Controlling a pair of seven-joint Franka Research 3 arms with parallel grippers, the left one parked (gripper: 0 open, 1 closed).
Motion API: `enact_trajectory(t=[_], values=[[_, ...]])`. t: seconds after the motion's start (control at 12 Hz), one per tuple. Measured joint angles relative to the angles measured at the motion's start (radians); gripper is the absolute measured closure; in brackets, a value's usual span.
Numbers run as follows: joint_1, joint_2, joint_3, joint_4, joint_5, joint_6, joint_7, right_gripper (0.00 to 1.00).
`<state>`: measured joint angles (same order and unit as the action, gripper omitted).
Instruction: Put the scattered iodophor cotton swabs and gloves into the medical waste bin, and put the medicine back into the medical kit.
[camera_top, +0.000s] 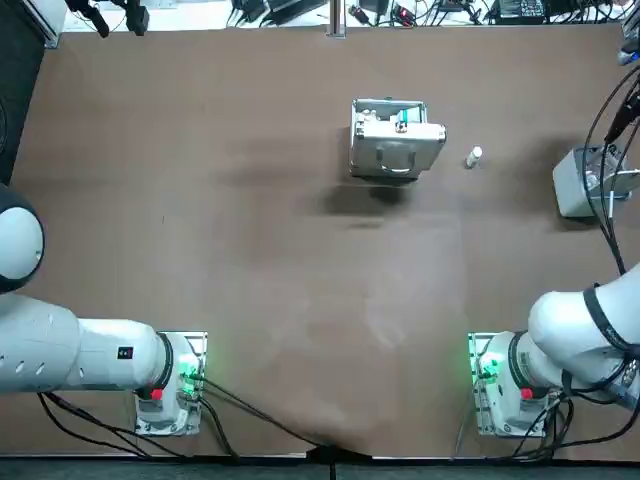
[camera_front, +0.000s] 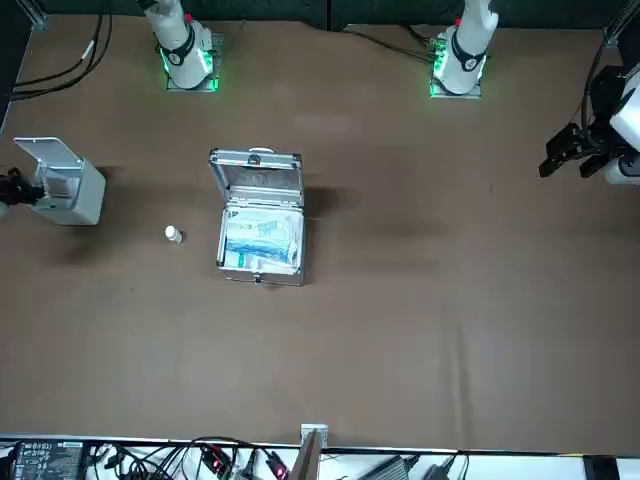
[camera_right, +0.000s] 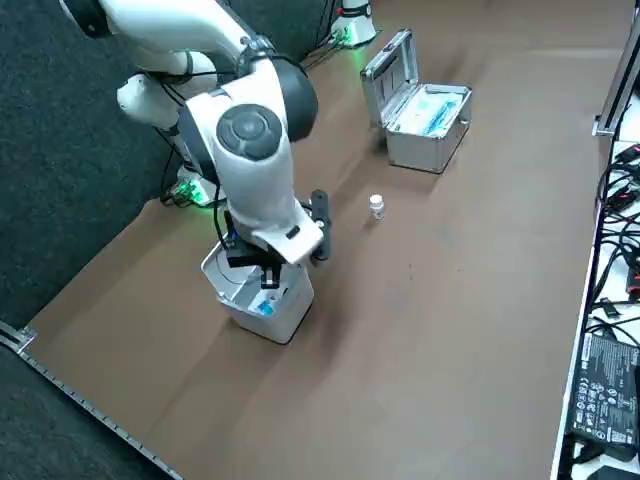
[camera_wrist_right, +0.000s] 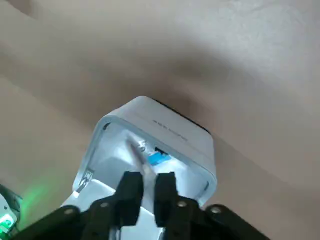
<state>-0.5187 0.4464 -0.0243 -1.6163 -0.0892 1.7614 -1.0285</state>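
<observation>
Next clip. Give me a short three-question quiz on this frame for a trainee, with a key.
1. True or false: the medical kit is shut.
2. The right gripper hangs: A) over the waste bin, B) over the medical kit, C) far from both.
3. Which task item stands on the table outside both containers?
Key: 1 false, its lid stands open. 2 A. 3 the medicine bottle.

Brown table (camera_top: 250, 260) — cables (camera_top: 270, 10), perhaps electronics, along its far edge.
</observation>
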Motion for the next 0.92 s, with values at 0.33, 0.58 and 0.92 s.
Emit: enact_trajectory(t=[0.33, 0.58, 0.92], values=[[0.005, 0.003, 0.015, 0.009, 0.002, 0.008, -0.010, 0.36], [0.040, -0.036, 0.047, 0.015, 0.024, 0.007, -0.009, 0.01], [0.123, -0.067, 0.064, 0.015, 0.114, 0.004, 0.068, 0.00]])
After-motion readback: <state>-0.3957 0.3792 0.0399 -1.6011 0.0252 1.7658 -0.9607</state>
